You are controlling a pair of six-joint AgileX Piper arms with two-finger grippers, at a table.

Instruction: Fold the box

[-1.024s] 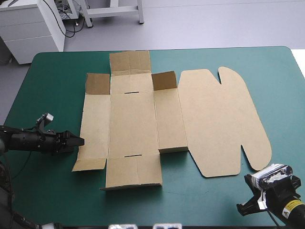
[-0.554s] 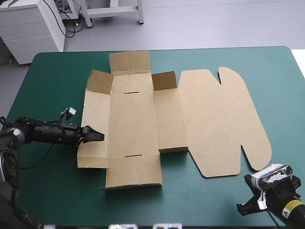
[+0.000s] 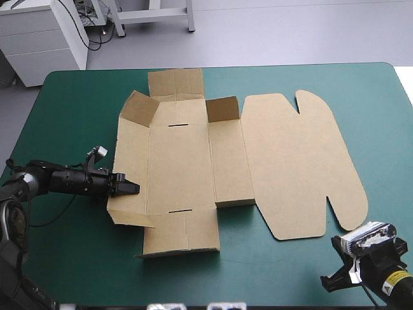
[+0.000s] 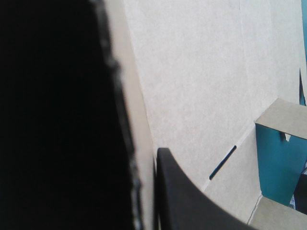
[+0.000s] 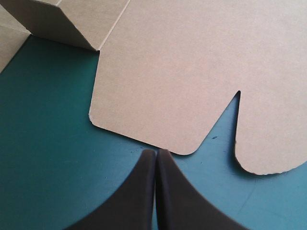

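Observation:
The brown box (image 3: 187, 161) lies spread open on the teal-green cover, its rounded lid (image 3: 300, 161) flat toward the right. Its left wall (image 3: 129, 155) is tilted up, with both end flaps raised. My left gripper (image 3: 131, 188) comes in low from the left and is shut on that wall's edge near its front end. In the left wrist view one black finger (image 4: 192, 201) presses against the inner face of the board (image 4: 192, 72); the other side is dark. My right gripper (image 5: 156, 152) is shut and empty, just short of the lid's front edge (image 5: 182, 72), near the table's front right corner (image 3: 332, 282).
The teal-green cover (image 3: 71, 116) shows all around the box, widest along the front edge and at the left. The box's far end flap (image 3: 175, 84) reaches close to the table's far edge.
My left gripper moved right to the box's left wall and shut on it. That wall and its end flaps have risen off the table. The right arm stayed still.

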